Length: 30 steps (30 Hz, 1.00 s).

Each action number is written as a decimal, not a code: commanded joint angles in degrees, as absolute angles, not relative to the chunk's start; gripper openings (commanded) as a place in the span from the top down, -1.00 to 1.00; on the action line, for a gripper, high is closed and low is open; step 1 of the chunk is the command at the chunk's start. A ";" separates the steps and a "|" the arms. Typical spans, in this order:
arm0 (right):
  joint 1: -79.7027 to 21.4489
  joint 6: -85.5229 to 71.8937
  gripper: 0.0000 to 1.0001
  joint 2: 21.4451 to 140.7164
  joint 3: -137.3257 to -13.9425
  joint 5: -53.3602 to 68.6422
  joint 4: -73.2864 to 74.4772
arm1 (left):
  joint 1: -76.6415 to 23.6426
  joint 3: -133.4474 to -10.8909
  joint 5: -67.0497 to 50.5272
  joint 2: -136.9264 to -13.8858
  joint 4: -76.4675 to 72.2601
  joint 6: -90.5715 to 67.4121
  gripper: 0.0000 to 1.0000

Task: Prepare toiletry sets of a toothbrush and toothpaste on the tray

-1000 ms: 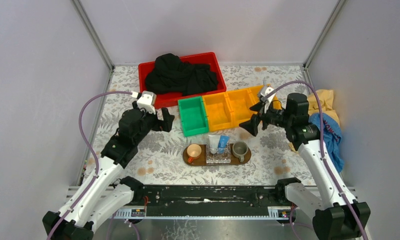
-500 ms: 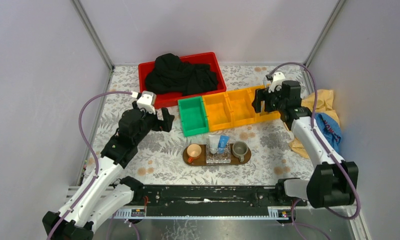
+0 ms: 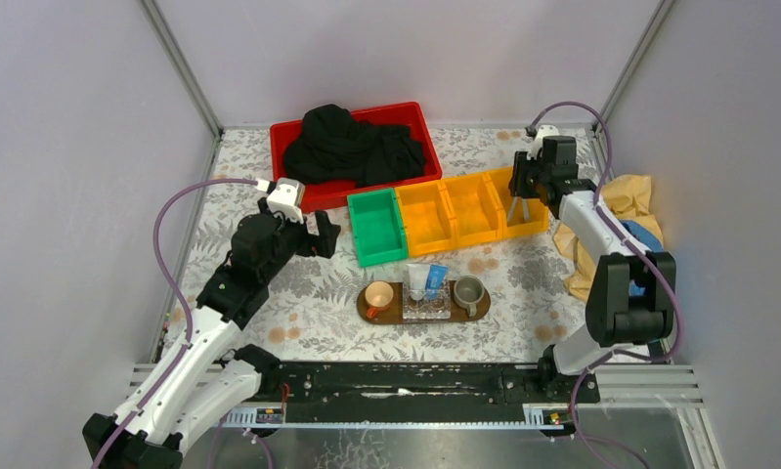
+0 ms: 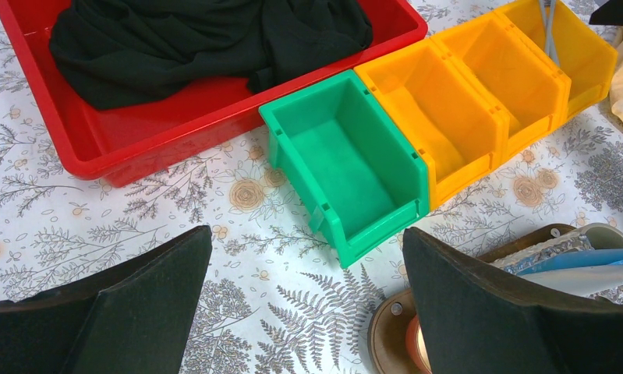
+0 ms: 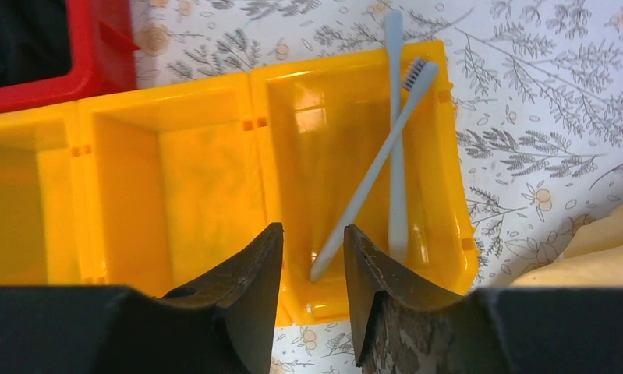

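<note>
Grey walls enclosed a flowered tablecloth. Two toothbrushes lay crossed in the end yellow bin, with the toothpaste on the tray. The right claw had swung over that bin and half-closed above the toothbrushes, with gaps still showing. The left claw stayed spread.

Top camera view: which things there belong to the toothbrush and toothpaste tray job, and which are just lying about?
For the job:
toothbrushes, in the end yellow bin
toothpaste tubes
tray

Lying about:
red bin
black cloth
green bin
yellow cloth
</note>
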<state>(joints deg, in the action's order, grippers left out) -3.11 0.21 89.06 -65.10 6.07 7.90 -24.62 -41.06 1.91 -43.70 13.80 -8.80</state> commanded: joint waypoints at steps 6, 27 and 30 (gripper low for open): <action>-1.91 -2.86 0.18 94.98 -69.18 3.36 7.79 | -24.40 -40.50 1.10 -43.03 12.74 -7.82 -1.00; -1.49 -3.15 0.31 104.94 -71.16 1.53 7.76 | -24.44 -40.51 1.05 -42.98 12.74 -7.73 -1.00; -1.47 -3.22 0.32 105.50 -71.44 1.84 7.95 | -24.48 -40.51 0.92 -43.08 12.72 -7.73 -1.00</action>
<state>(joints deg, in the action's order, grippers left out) -1.72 -2.70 105.25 -68.71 2.37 8.32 -24.62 -40.99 1.85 -43.68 13.80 -8.80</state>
